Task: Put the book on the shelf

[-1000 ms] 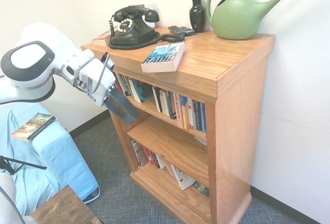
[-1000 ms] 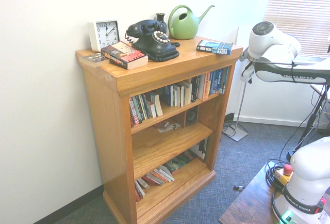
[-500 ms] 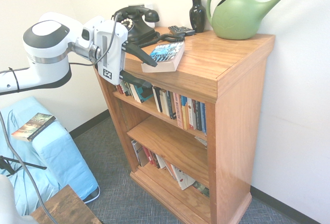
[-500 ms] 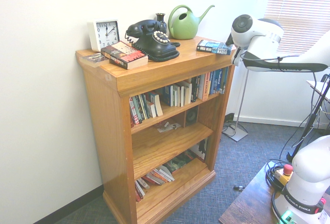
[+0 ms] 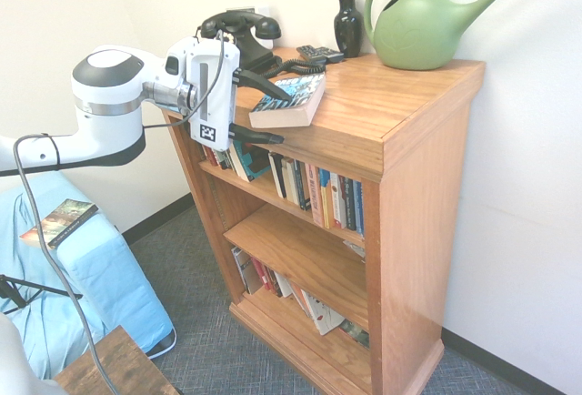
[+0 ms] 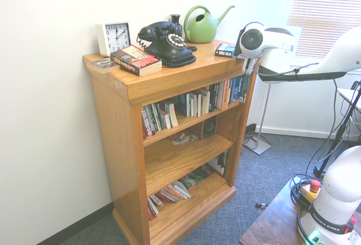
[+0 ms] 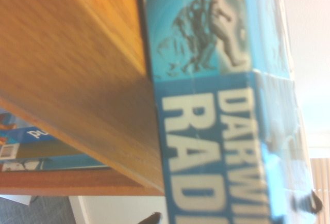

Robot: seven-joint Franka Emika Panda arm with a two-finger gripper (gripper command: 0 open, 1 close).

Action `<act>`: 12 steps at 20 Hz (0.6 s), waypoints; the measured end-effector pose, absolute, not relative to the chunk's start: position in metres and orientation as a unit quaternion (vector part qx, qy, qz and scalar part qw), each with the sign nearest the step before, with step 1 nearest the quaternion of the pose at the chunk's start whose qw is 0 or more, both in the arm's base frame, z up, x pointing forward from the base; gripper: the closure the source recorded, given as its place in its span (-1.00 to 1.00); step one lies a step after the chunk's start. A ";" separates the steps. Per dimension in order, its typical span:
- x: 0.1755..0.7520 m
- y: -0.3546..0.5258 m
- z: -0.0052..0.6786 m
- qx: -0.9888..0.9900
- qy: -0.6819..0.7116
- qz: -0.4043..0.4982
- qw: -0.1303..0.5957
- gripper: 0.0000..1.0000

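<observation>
- Book (image 5: 289,99) flat on the bookcase's top (image 5: 391,95), left of centre in the first exterior view, near the front edge, pale page edges facing forward; blue-teal cover with white title letters fills the right half of the wrist view (image 7: 216,131)
- In the second exterior view, same book (image 6: 227,51) at the right end of the top, partly behind the white arm
- Gripper (image 5: 273,111) just left of the book, pointing at it a little below level; jaws wide apart, one dark finger above the book's near end, the other below the top's front edge; nothing held, contact with the book not clear
- Shelf (image 5: 273,197) directly beneath, upper inner tier, packed with upright books (image 5: 318,197) along most of its length
- Black rotary telephone (image 5: 238,35) behind the book toward upper centre-left, coiled cord trailing beside it
- Dark vase (image 5: 348,22) and green watering can (image 5: 427,26) at the back of the top, upper right
- Reddish book (image 6: 135,60) and white square clock (image 6: 113,37) at the far left end of the top in the second exterior view
- Thin brownish paperback (image 5: 59,222) lying apart on a blue-covered surface (image 5: 100,277), lower left of the first exterior view
</observation>
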State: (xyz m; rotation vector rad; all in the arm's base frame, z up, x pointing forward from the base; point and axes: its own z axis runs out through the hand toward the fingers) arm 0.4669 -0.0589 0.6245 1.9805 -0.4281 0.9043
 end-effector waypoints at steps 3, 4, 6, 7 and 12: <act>0.473 -0.056 0.617 0.798 -0.154 0.373 0.447 -1.00; 0.474 -0.054 0.616 0.798 -0.148 0.375 0.449 -1.00; 0.475 -0.051 0.615 0.796 -0.142 0.379 0.450 1.00; 0.475 -0.050 0.615 0.796 -0.140 0.380 0.450 1.00; 0.482 -0.056 0.615 0.796 -0.140 0.380 0.449 1.00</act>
